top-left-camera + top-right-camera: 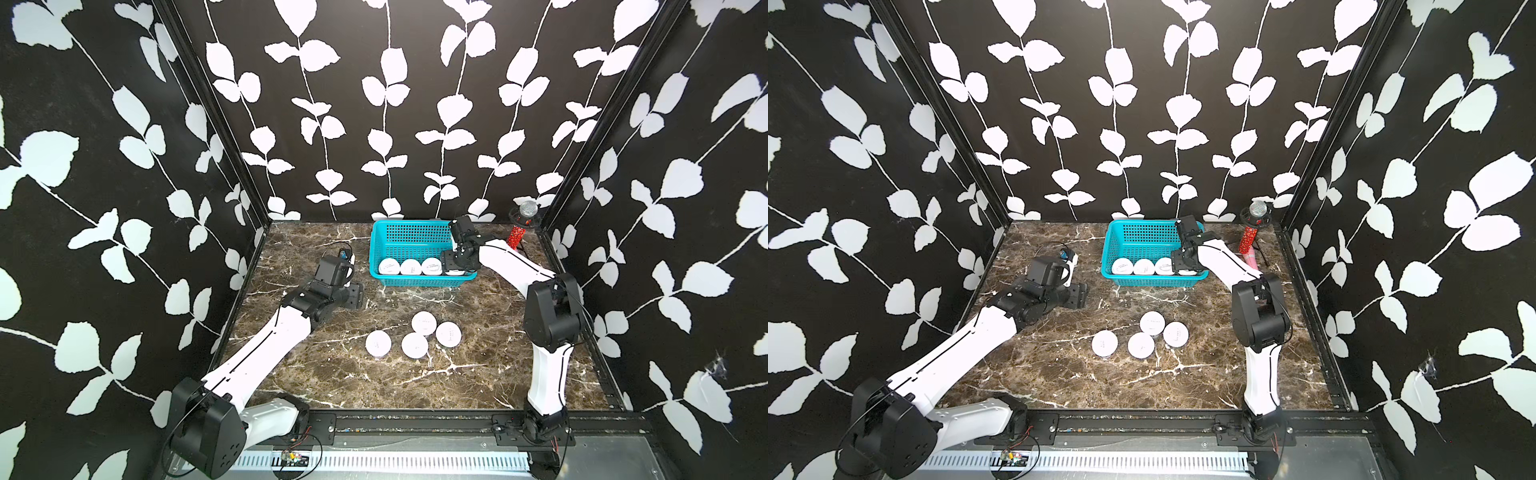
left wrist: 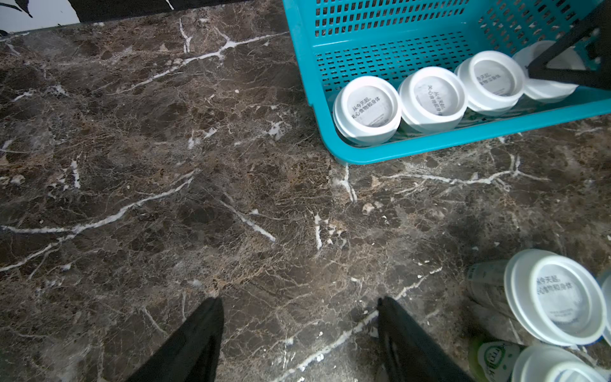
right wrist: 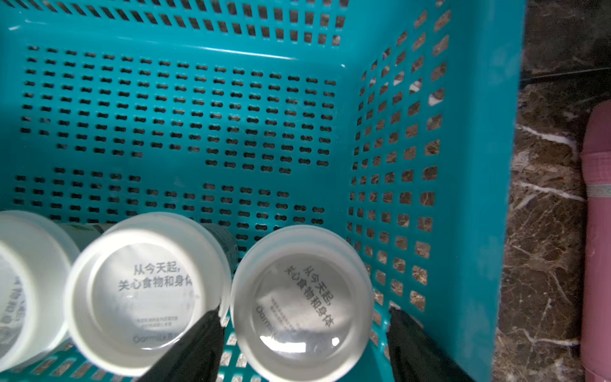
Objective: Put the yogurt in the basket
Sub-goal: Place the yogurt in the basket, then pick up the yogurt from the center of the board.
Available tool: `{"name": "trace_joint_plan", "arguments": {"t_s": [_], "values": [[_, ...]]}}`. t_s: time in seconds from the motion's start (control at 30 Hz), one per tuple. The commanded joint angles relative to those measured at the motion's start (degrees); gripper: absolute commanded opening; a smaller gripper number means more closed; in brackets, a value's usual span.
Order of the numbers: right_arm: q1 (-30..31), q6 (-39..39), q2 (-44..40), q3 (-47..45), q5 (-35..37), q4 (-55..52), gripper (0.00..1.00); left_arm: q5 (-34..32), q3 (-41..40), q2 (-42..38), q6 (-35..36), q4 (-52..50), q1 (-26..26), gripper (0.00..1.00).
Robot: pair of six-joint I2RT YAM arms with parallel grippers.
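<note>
Right pincer spread astride white-lidded small yogurt cup, ungripped, inside turquoise perforated plastic basket; left pincer spread, empty.

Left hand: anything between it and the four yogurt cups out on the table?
Nothing visible. The left hand is open over the table, with nothing between its fingers. In both top views only bare marble lies between it and the nearest loose cup.

A robot-lab test booth. Leaf-print walls enclose a marble-look tabletop. The left arm and right arm mount on a rail.
</note>
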Motion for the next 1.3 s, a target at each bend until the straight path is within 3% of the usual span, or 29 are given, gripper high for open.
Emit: {"name": "trace_joint_plan", "arguments": {"t_s": [0.0,0.2,0.6,0.9,1.27], "values": [[-0.3,0.6,-4.6,0.5,1.7,0.5,0.79,-0.3,0.0,-1.3,0.7,-0.4,0.3,0.74],[-0.3,0.6,-9.5,-2.9,-0.1,2.8,0.78,1.6,0.0,-1.3,1.2,-0.7,0.3,0.74],[-0.3,0.9,-26.3,-19.9,-7.6,12.2,0.79,8.3,0.5,-1.2,2.5,-3.8,0.4,0.74],[-0.2,2.9,-33.8,-31.5,-10.5,15.4,0.79,12.3,-2.8,-3.7,-1.1,-6.1,-0.6,0.79],[-0.2,3.7,-35.7,-35.0,-10.7,16.1,0.79,8.7,-4.7,-3.4,-4.9,-7.1,-12.1,0.85]]}}
